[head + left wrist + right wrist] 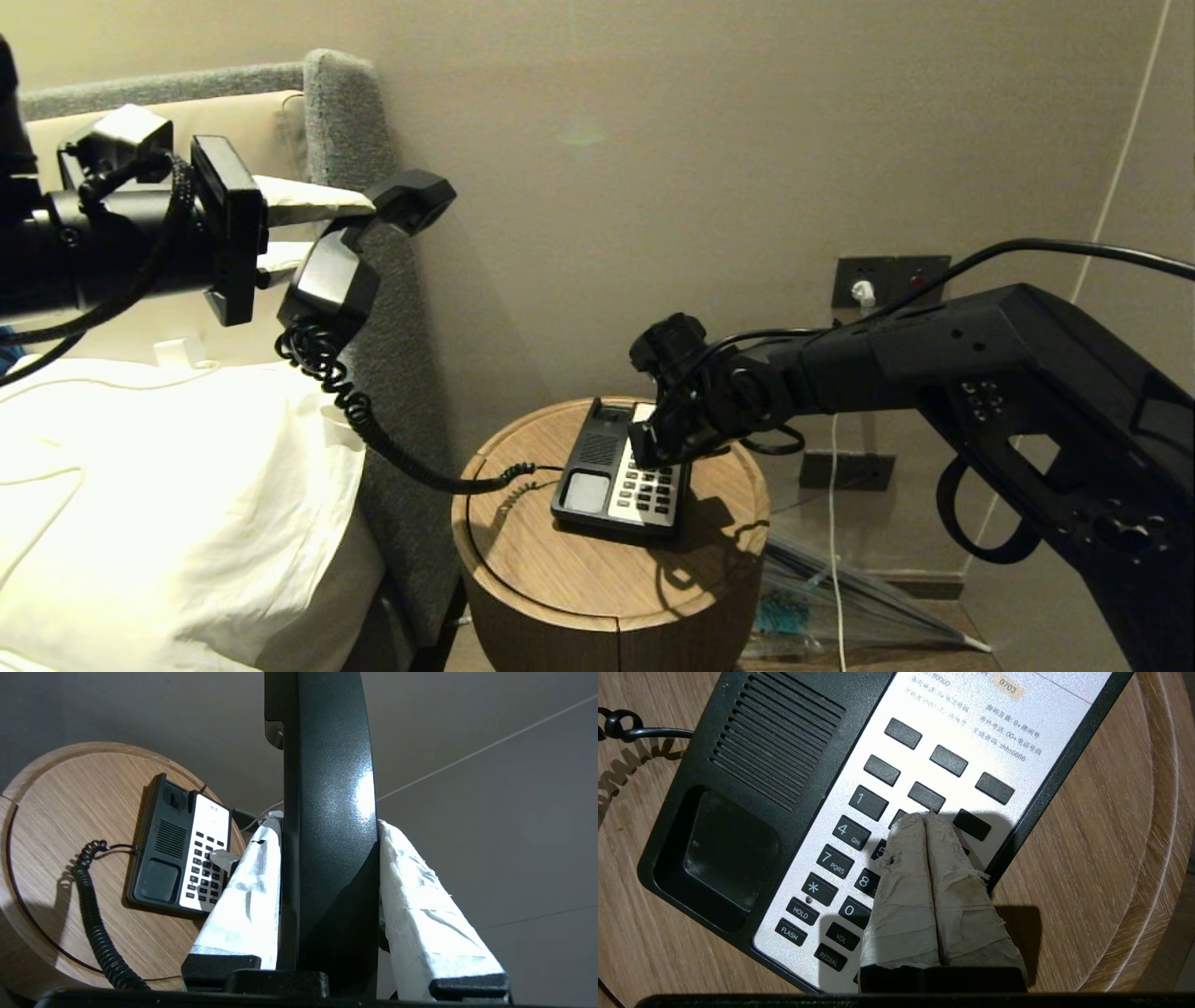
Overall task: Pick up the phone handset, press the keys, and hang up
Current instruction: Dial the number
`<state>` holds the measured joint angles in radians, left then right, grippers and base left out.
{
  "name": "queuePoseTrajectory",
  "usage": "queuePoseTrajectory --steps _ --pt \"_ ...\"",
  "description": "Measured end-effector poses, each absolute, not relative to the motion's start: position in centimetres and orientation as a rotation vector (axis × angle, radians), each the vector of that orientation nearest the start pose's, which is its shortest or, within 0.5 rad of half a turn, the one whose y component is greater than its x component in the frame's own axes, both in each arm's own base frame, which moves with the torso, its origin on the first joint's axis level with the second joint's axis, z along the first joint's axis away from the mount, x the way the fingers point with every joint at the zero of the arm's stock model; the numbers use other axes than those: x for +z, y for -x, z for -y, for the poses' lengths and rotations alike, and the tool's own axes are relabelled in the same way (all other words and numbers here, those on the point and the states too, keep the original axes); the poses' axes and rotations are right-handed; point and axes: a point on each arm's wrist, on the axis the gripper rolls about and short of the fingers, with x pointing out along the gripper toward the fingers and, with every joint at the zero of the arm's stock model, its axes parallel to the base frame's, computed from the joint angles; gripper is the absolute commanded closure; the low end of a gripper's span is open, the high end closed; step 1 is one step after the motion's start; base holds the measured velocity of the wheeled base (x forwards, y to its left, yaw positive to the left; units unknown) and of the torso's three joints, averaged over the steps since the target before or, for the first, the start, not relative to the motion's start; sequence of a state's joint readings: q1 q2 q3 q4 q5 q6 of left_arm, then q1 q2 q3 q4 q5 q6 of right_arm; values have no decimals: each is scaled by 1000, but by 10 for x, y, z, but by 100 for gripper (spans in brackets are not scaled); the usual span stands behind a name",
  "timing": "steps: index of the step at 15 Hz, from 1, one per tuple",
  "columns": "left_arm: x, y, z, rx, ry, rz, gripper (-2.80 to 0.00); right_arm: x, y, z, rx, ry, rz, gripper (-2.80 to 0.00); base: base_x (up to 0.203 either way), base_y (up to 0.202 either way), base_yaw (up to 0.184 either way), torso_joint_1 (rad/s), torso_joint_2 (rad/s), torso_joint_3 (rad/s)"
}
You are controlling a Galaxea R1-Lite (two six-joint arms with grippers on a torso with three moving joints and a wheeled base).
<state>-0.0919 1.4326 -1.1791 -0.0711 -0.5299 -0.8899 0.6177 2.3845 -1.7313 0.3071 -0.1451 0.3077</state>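
Keys (859, 826) on the cream faceplate are the business of this moment: the right end effector (927, 817), its two wrapped fingers pressed together with nothing between them, has its tips down on the middle column of the pad, just beside the key marked 1 and above the 5. Pressing, then, appears to be the step in hand, with the lifting done and the hanging up yet to come. Whether the tips are truly bearing down on a button or only resting on it cannot be told, since the fingers themselves cover the key beneath them. The phone handset (359, 252) is held up in the air near the grey headboard (355, 121), well apart from the phone base (616, 471); the left end effector (329, 858) is partly closed, clamped on its shaft with a padded finger on either side, and the coiled cord (373, 420) hangs down to the round wooden surface (597, 579). Next, I judge, the right tips must lift clear and shift to another key, or withdraw so that the handset can come back to its empty cradle. Both ends of the handset are cut off in the left wrist view.
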Motion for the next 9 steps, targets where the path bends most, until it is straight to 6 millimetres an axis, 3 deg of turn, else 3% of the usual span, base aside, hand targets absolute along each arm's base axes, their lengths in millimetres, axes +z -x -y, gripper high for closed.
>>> queuePoseTrajectory --steps 9 --pt "307 -241 34 -502 902 -452 0 70 -379 -266 284 89 -963 0 0 0 0 0 0 0"
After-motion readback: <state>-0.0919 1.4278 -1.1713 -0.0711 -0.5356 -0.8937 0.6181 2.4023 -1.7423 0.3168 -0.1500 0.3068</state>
